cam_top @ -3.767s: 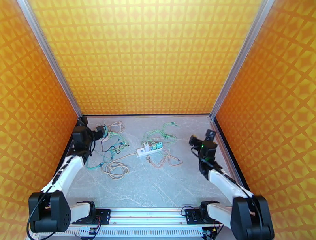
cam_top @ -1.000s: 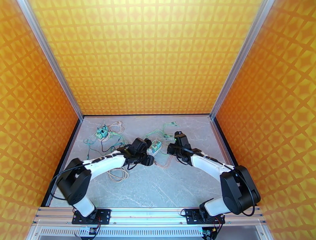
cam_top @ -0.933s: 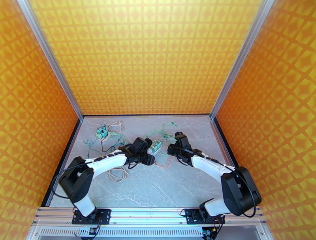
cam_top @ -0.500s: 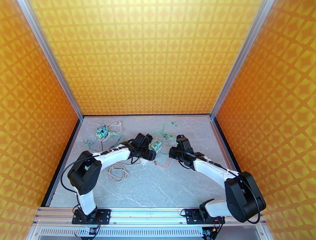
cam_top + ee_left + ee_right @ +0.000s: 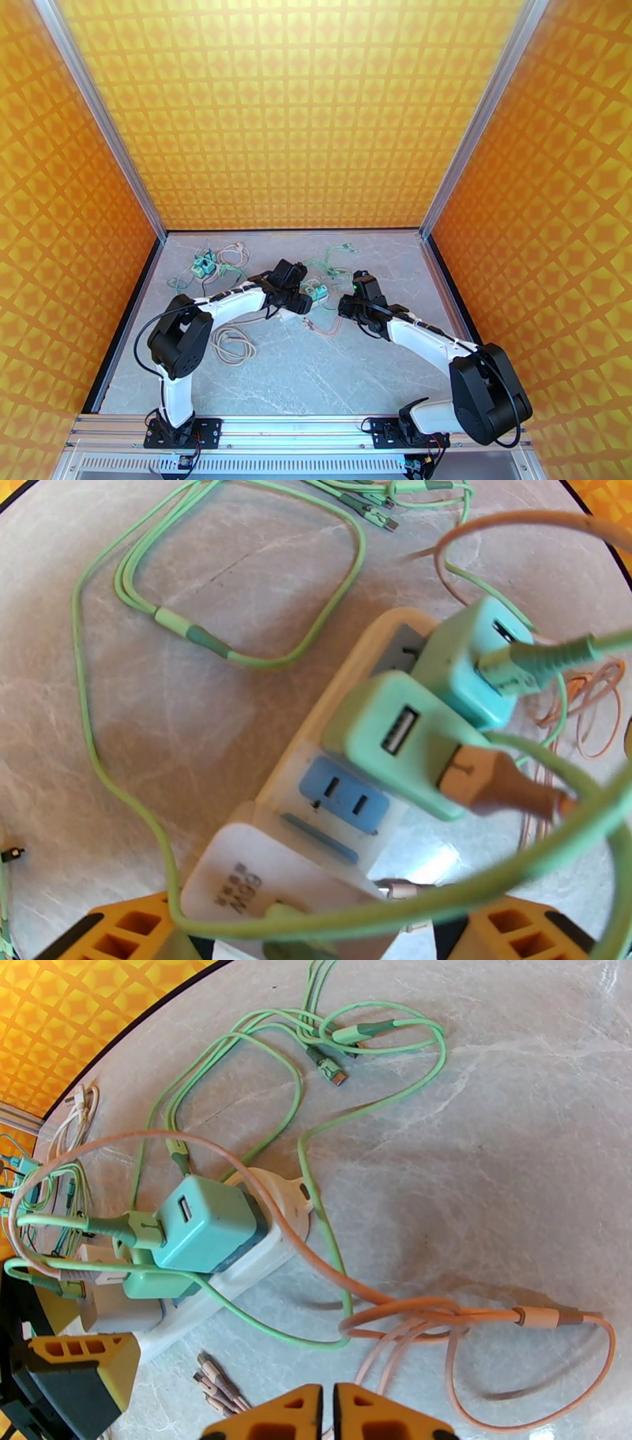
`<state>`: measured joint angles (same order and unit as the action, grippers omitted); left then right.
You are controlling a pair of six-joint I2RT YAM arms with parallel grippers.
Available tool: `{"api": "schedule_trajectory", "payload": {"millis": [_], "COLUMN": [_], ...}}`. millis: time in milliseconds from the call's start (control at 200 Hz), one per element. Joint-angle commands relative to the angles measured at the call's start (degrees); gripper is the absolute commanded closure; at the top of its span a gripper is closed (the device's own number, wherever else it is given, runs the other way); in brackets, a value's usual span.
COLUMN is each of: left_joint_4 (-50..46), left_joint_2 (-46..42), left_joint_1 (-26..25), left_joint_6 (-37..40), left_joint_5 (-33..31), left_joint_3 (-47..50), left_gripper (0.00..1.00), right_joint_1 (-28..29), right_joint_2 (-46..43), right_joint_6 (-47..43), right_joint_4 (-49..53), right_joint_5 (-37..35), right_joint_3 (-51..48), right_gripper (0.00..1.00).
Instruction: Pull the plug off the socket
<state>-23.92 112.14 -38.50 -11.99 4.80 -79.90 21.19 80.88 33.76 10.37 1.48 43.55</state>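
The left gripper point(image 5: 308, 942) has its fingers spread to either side of the white charger at the near end of the white power strip point(image 5: 237, 871). Whether the pads actually press on it cannot be told. That placement looks meant to grip the charger and pull it off the strip.

Just ahead of those fingers, past an empty blue socket point(image 5: 344, 793), sit the green plug point(image 5: 395, 736) and, beyond it, the teal plug point(image 5: 462, 658). Both are seated in the strip, each with a cable running from its face.

The right gripper point(image 5: 326, 1411) is closed on nothing. The strip lies ahead and to its left, and a loop of pink cable point(image 5: 474, 1315) lies just in front of its tips. No plug is out yet. To pull a plug too, the right gripper would probably have to open and reach the teal plug, the nearer to it.
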Motion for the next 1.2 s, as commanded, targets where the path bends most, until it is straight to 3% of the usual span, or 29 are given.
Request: {"api": "schedule_trajectory", "payload": {"millis": [0,270,370,835,1000,1195], "left_joint_4": [-2.0,-3.1,-1.6,-6.8,-9.0,-11.5], "left_joint_2": [1.8,2.8,1.6,4.4,4.3,2.9], "left_joint_1": [0.4,2.1,2.5,2.1,1.6,-0.6], "left_joint_6": [2.7,2.9,3.7,10.7,11.8,9.6], "left_joint_5": [-1.4,-2.4,0.1,6.8,6.8,6.7], "left_joint_3": [-2.8,-5.2,-4.6,-6.4,-6.7,-7.1], "left_gripper": [0.24,0.23,0.21,0.32,0.41,0.4], "right_joint_1": [-0.2,-0.2,-0.1,-0.1,-0.1,-0.1], "right_joint_2": [-0.1,2.8,3.5,5.1,4.9,4.5], "right_joint_6": [-0.6,0.3,0.7,-1.1,-1.5,-2.6], "right_joint_4": [0.8,-2.6,-3.4,-1.8,-2.0,-1.7], "right_joint_5": [-0.6,4.5,5.7,6.1,6.3,6.3], "right_joint_3": [1.1,-0.6,-0.4,1.9,1.5,1.2], "right_gripper": [0.87,0.87,0.87,0.86,0.86,0.85]}}
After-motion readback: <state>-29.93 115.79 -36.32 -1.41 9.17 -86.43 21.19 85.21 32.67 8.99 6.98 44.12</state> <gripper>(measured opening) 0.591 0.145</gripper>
